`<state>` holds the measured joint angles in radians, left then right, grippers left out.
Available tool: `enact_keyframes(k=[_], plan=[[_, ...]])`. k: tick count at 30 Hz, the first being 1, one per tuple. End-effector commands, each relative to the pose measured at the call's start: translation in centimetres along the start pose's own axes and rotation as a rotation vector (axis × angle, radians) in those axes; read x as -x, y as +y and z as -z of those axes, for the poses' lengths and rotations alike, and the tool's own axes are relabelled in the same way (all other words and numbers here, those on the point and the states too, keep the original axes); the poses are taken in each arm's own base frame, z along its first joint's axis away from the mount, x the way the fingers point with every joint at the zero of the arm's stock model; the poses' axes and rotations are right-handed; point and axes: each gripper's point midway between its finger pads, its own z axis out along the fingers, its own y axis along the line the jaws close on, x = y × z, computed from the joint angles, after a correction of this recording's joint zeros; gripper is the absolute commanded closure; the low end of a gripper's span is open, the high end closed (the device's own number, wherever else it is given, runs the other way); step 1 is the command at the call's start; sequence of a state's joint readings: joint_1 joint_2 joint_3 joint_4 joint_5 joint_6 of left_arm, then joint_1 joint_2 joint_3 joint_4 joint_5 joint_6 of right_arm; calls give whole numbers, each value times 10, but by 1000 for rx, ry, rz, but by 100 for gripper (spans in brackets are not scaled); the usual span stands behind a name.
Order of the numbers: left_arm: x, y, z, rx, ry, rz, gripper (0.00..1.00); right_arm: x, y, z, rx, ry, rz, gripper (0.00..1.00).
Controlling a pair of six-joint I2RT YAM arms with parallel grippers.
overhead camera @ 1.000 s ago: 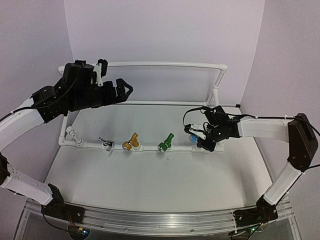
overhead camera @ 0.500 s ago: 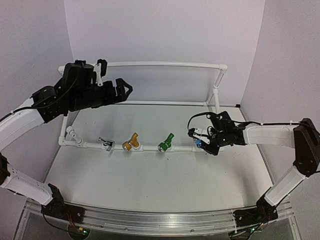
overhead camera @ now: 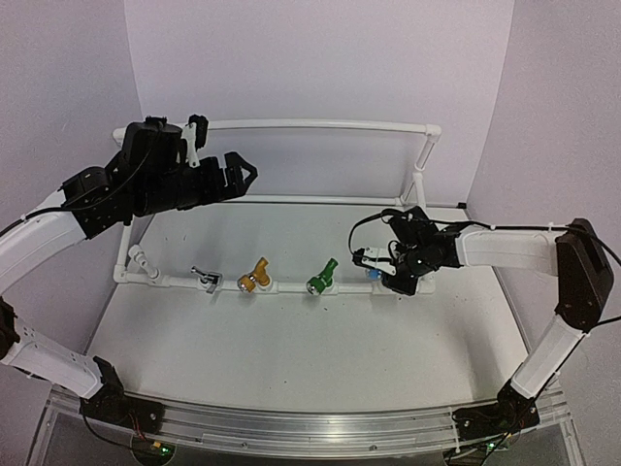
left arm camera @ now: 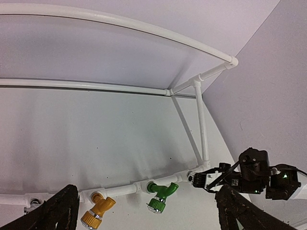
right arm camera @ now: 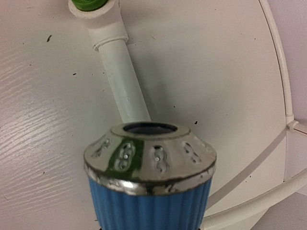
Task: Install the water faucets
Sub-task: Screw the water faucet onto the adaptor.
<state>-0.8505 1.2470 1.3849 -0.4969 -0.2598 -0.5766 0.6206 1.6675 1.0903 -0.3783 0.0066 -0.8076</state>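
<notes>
Along the front pipe (overhead camera: 291, 287) of the white frame sit a silver faucet (overhead camera: 205, 279), a yellow faucet (overhead camera: 254, 276) and a green faucet (overhead camera: 322, 276). My right gripper (overhead camera: 386, 271) is shut on the blue faucet (overhead camera: 375, 274) at the pipe's right end. Whether it sits in the fitting I cannot tell. In the right wrist view the blue faucet (right arm camera: 148, 191) fills the bottom, its metal nozzle pointing along the pipe (right arm camera: 122, 72); my fingers are hidden. My left gripper (overhead camera: 243, 175) hangs open and empty, high at the back left, its dark fingers (left arm camera: 240, 211) framing the green faucet (left arm camera: 160, 194).
The white pipe frame (overhead camera: 320, 124) runs along the back wall, with an upright post (overhead camera: 419, 165) at the right. An open white elbow fitting (overhead camera: 142, 259) sticks up at the front pipe's left end. Purple walls close in on both sides and behind.
My right arm shifted slightly to the right with the blue faucet, then came back, slightly further left than before. The left arm has not moved.
</notes>
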Motion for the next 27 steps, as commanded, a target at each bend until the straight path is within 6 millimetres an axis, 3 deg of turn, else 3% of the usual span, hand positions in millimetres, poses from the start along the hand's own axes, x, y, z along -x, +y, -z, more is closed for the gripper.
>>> enact_keyframes(k=[1, 5, 10, 16, 24, 27], plan=[[10, 3, 8, 6, -46, 10, 0, -62, 51, -3, 140, 194, 192, 100], [10, 4, 10, 6, -48, 4, 0, -69, 57, 2, 147, 180, 316, 100], [9, 4, 10, 4, -45, -1, 0, -66, 47, -5, 139, 203, 394, 100], [7, 5, 10, 1, -43, -2, 0, -47, 32, -11, 138, 201, 371, 100], [4, 11, 17, 5, -55, 11, 0, -64, 41, -11, 157, 258, 448, 100], [2, 12, 18, 3, -56, 13, 0, -67, 41, -14, 146, 284, 388, 100]])
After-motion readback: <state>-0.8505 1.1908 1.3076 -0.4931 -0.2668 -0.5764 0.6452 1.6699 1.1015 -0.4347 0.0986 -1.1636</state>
